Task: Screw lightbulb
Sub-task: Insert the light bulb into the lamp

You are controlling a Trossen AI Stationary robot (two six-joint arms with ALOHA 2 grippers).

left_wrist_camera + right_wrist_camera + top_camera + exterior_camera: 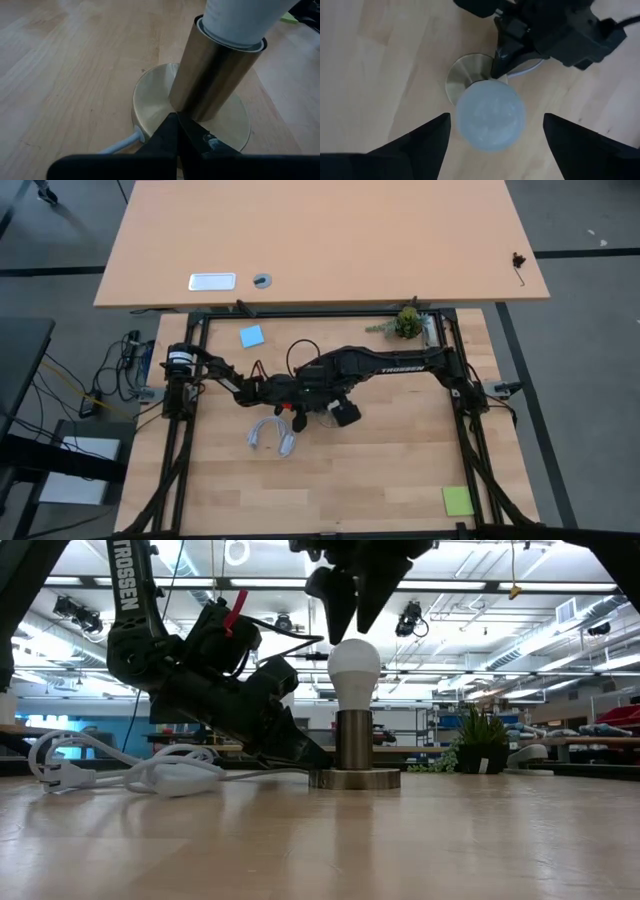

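The white frosted lightbulb (355, 668) stands upright with its base in the brass socket cylinder (353, 740), which rises from a round brass base disc (355, 779) on the table. The bulb also shows in the right wrist view (491, 115). My right gripper (497, 131) is open, pointing down just above the bulb, one finger on either side and clear of it; it also shows in the low view (352, 608). My left gripper (312, 762) is shut and slants down onto the base disc beside the cylinder. My left gripper presses its shut fingertips (172, 125) down on the top of the base disc (150, 100), right at the foot of the cylinder. It comes slanting down from the table's left side. The disc lies flat on the table.
The socket's white cord (160, 776) and plug (50, 755) lie coiled on the table to the left of the socket, and show in the high view (270, 435). A blue note (251, 336), a small plant (408, 322) and a green note (458, 500) lie farther off.
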